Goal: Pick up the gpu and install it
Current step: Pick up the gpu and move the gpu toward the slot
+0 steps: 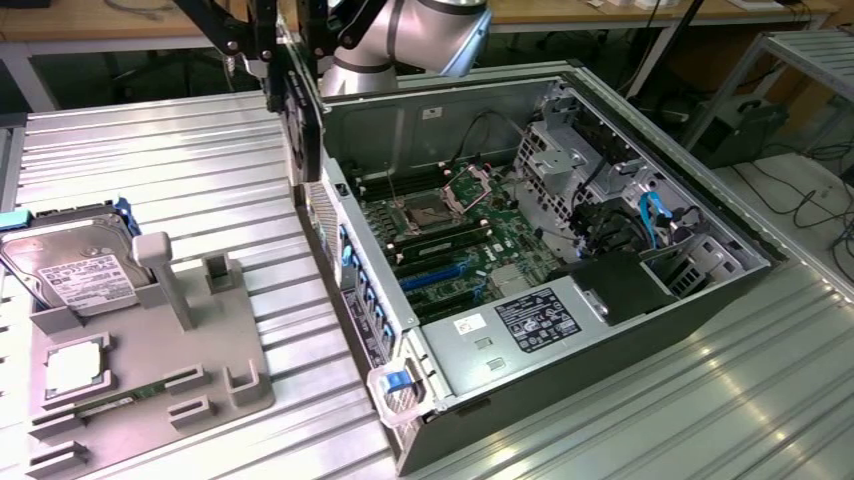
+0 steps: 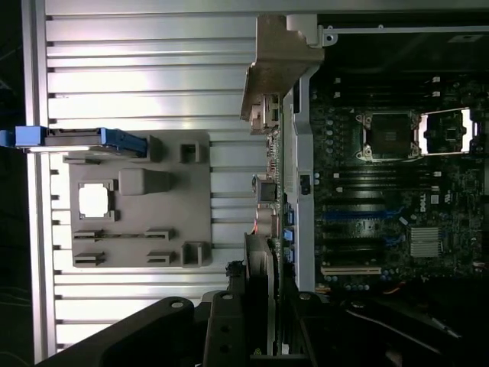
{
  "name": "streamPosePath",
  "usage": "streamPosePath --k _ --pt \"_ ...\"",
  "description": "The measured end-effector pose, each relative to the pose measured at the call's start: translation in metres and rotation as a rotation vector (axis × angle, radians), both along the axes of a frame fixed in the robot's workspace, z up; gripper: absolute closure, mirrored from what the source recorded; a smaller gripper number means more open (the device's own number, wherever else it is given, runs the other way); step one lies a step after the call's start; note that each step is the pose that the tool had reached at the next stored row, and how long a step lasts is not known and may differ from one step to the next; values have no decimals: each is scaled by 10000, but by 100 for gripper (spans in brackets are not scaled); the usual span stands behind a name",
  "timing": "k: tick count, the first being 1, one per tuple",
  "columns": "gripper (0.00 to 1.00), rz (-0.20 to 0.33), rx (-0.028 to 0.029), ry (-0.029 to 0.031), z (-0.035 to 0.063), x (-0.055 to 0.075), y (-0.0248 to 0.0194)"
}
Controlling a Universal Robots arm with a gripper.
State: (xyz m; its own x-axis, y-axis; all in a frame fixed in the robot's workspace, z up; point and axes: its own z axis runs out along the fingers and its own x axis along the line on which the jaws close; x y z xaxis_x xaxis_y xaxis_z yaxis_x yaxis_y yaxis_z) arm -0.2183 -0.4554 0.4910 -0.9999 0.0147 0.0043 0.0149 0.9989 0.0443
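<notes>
Hanging upright in the air, the gpu (image 1: 296, 110) is clamped between the 2 fingers of the gripper (image 1: 294, 45), which are closed on it from above. In the exterior view it sits at the open computer case's (image 1: 400, 125) corner toward that view's left, over the case wall and clear of the motherboard (image 1: 454, 235). The wrist view shows the gpu (image 2: 264, 252) edge-on, running away from the gripper (image 2: 263, 336), its silver bracket (image 2: 276, 73) at the far end, between the grey parts holder (image 2: 137, 222) and the motherboard (image 2: 397, 199). On the holder (image 1: 214, 340), 1 hard drive (image 1: 74, 270) rests tilted.
</notes>
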Motion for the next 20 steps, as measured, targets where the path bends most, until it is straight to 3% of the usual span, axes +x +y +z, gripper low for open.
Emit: streamPosePath --k 20 --pt "73 0 0 0 0 146 0"
